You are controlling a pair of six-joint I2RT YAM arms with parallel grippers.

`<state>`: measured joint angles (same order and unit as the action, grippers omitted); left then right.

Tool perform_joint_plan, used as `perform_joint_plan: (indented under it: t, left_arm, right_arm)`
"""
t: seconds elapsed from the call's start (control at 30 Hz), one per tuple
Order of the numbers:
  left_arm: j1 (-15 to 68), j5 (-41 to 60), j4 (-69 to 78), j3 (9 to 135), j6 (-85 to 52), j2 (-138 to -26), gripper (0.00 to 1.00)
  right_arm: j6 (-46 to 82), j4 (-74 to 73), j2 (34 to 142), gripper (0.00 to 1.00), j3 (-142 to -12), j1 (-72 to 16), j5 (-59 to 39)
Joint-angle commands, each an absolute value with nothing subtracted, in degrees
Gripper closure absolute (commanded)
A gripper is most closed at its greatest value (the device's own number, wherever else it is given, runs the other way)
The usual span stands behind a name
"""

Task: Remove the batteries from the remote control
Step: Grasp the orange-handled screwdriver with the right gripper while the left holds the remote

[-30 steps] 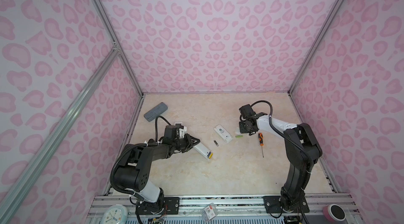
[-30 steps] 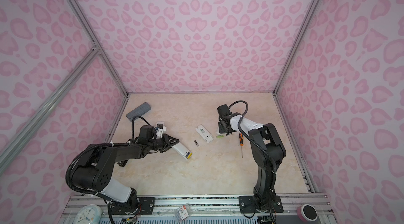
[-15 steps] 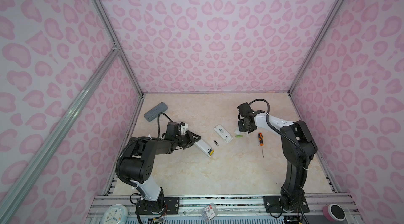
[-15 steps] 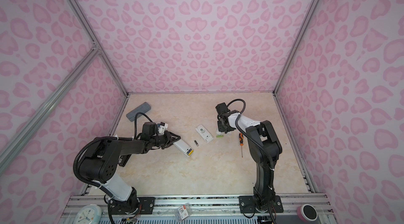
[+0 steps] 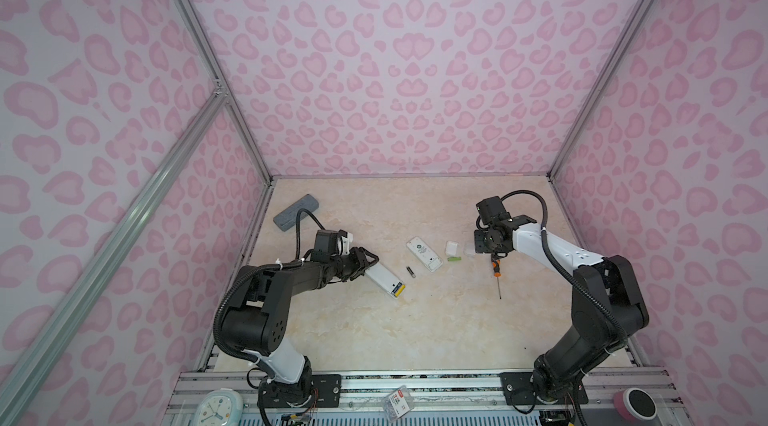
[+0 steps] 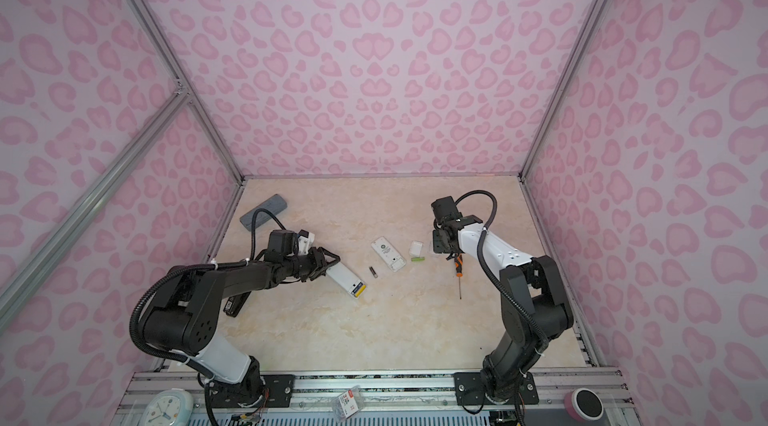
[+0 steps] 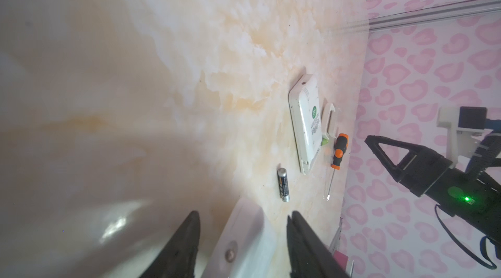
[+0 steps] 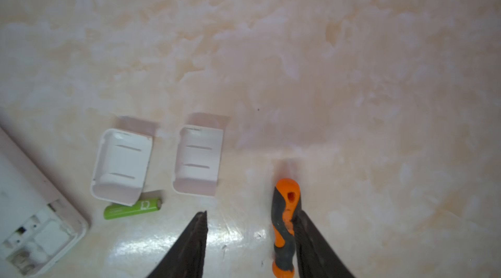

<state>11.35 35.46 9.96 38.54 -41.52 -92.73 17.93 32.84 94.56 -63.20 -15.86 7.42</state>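
1. My left gripper (image 7: 242, 213) is spread, its jaws straddling the far end of the left remote (image 5: 384, 280) without pinching it.
2. My right gripper (image 8: 251, 213) is spread and empty. The screwdriver (image 8: 284, 225) lies on the table (image 5: 374, 341) below it.
3. Done, I judge:
   - The left cover plate (image 8: 122, 164) and right cover plate (image 8: 199, 161) are both off.
   - The green battery (image 8: 132, 208) lies just beside the left one.
   - The dark battery (image 7: 283, 185) lies between the two remotes.
   - The middle remote (image 5: 424, 255) shows an empty bay.
4. Left to do: a yellow-and-dark patch at the left remote's near end may be cells still seated. I cannot tell.
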Motion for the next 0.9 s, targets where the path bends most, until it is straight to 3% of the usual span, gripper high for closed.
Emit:
perform_joint_plan:
  t: [0.0,0.3,0.63,0.77,0.87]
  left_arm:
    - [11.33,30.07,1.35,40.33,-34.96,-91.23,0.44]
    - [10.92,21.9,-9.16,44.97,-28.48,-87.54,0.41]
    - [11.61,21.96,-11.69,43.7,-28.29,-80.57,0.42]
    - [13.07,21.82,-11.95,42.98,-28.82,-79.07,0.43]
    - [14.7,21.14,-12.28,43.11,-29.33,-77.97,0.43]
  right_arm:
    - [18.53,34.63,93.22,0.45,-59.79,-13.24,5.69]
    - [17.96,33.11,91.55,0.4,-54.32,-7.72,1.45]
    - [18.18,28.1,98.65,0.4,-55.0,-7.04,-4.17]
    - [18.84,27.01,100.82,0.48,-55.74,-7.08,-6.73]
    - [19.14,26.49,100.18,0.68,-55.63,-7.09,-7.8]
